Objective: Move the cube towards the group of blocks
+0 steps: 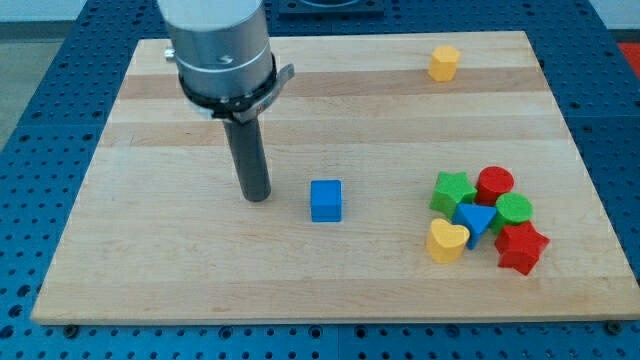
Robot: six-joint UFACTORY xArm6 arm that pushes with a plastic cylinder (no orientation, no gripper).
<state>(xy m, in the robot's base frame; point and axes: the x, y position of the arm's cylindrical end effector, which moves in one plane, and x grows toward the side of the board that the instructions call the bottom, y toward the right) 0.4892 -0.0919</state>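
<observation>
Your tool here is a plain dark rod with no jaws, so nothing on it can be spread or pinched; my tip (257,197) rests on the wooden board (150,270), left of centre in the view. It touches no block. The blue cube (325,200), the thing you are asked to move, sits just to the view's right of my tip, near it but with a clear strip of board between them.

Look further to the view's right and you find the group, well apart from the cube. A green star (451,190) and a red cylinder-like block (494,183) form its upper row. Below them sit a blue triangular block (476,218) and a green round block (514,210), packed close together. At the group's lower edge are a yellow heart (446,241) and a red star (521,248).

One more piece stands alone near the board's top edge on the view's right: a yellow block (444,62), roughly hexagonal, far from everything else.
</observation>
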